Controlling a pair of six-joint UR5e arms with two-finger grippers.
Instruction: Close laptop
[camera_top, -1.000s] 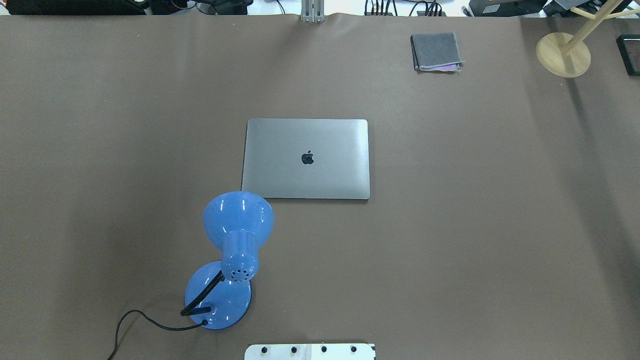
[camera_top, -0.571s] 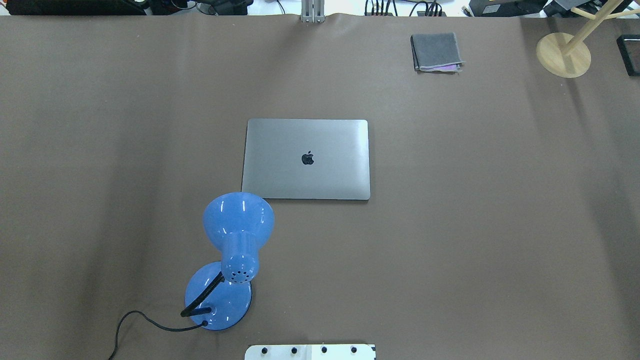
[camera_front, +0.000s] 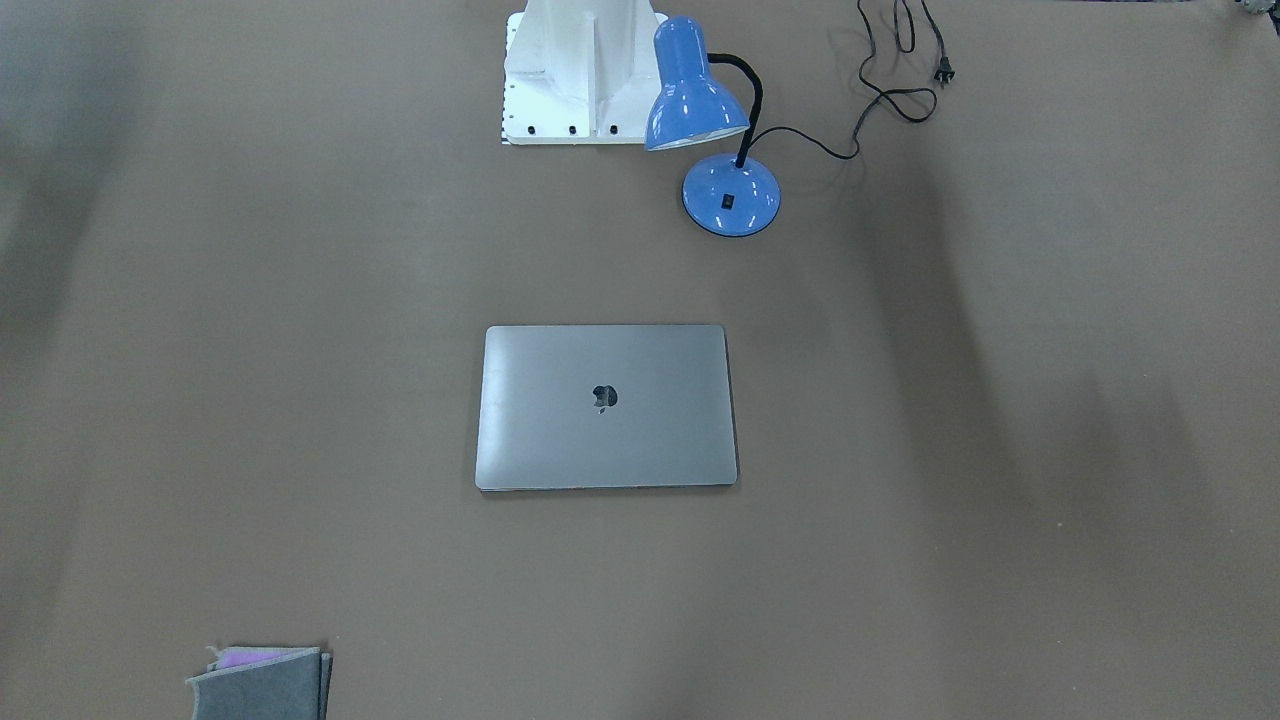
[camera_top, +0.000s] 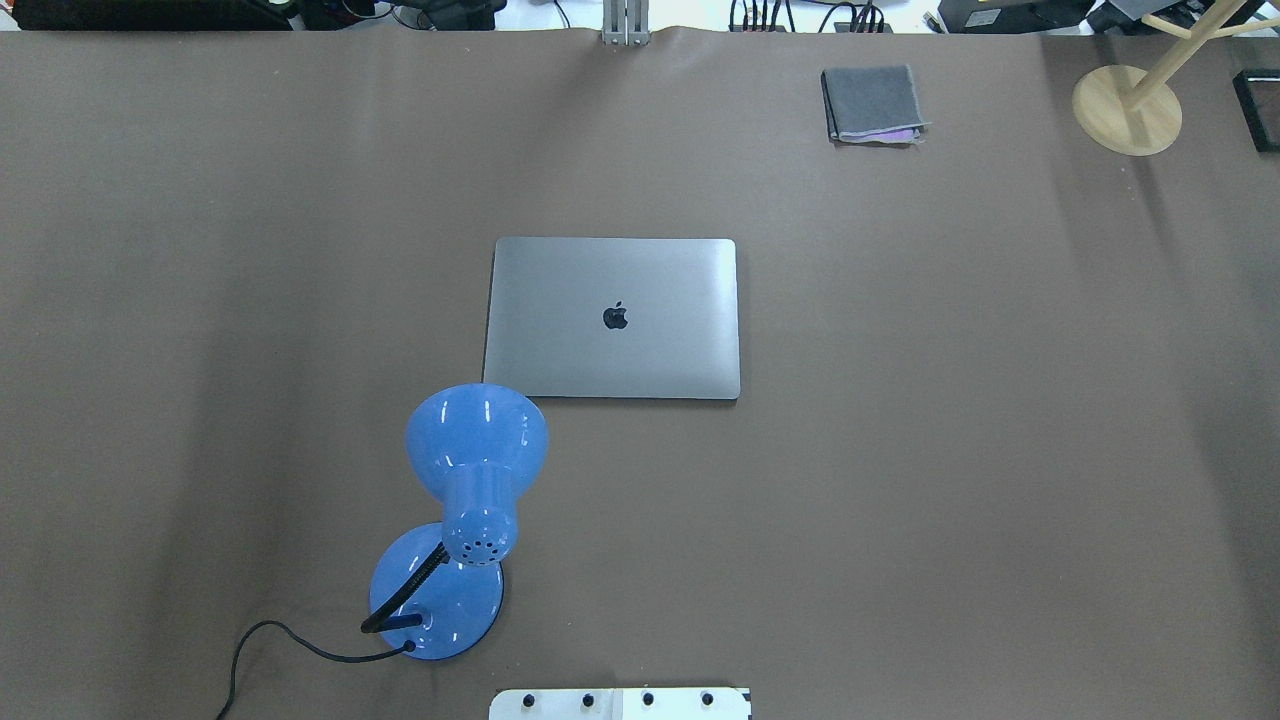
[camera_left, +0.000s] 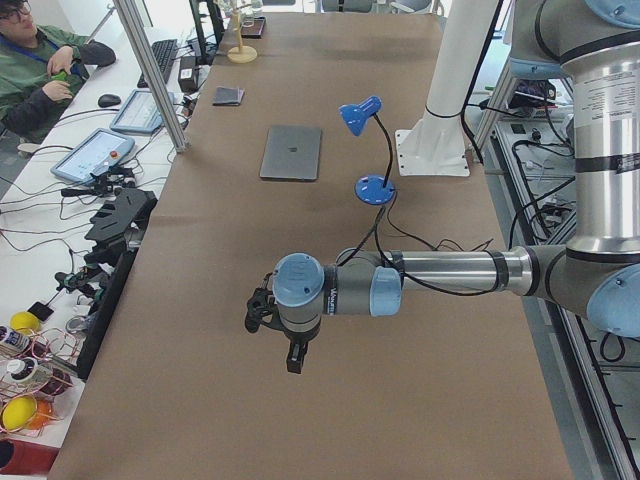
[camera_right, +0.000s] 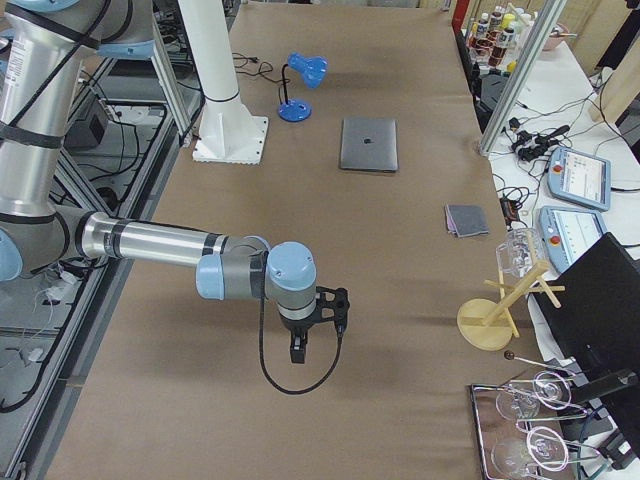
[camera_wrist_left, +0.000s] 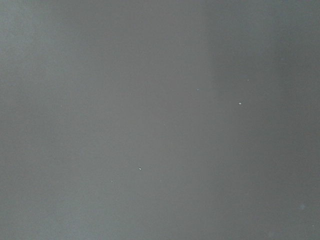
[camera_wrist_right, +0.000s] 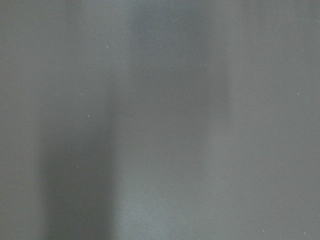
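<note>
The left pincer (camera_left: 292, 364) and the right pincer (camera_right: 299, 355) both point straight down.

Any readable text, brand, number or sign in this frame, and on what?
Dark apple logo, no words: on the shut lid of the thin grey metal laptop.
Printing on the left arm's grey joint: too small to read.
No other legible text.

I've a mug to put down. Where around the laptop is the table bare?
Bare mat lies right of the laptop, toward the wooden stand, and beyond it, before the folded cloth. Crowded: its near-left corner, by the blue lamp.
</note>
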